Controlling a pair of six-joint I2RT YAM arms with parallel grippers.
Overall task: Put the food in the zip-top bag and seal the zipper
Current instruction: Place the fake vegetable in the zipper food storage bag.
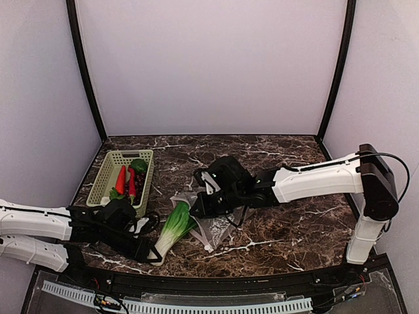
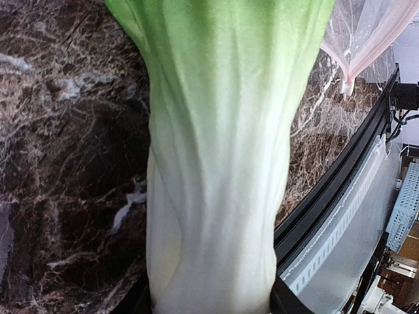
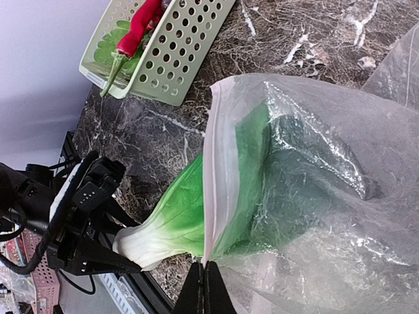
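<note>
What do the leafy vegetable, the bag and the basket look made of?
The leafy vegetable: likely moulded plastic or rubber, matte, smooth ribs with a white-to-green fade. The bag: thin clear plastic film, glossy, crinkled, vegetable visible through it. The basket: rigid pale green plastic, evenly perforated walls.

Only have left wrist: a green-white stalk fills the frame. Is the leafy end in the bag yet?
Observer: Yes. The right wrist view shows the green top of the leafy vegetable inside the mouth of the zip-top bag, with its white end outside.
Operator: What's holding the mouth?
Observer: The right end effector is shut on the mouth edge, on the zipper strip.
Operator: Anything left to load?
Observer: Red chili peppers and a green piece lie in the pale green basket, left of the bag.
</note>
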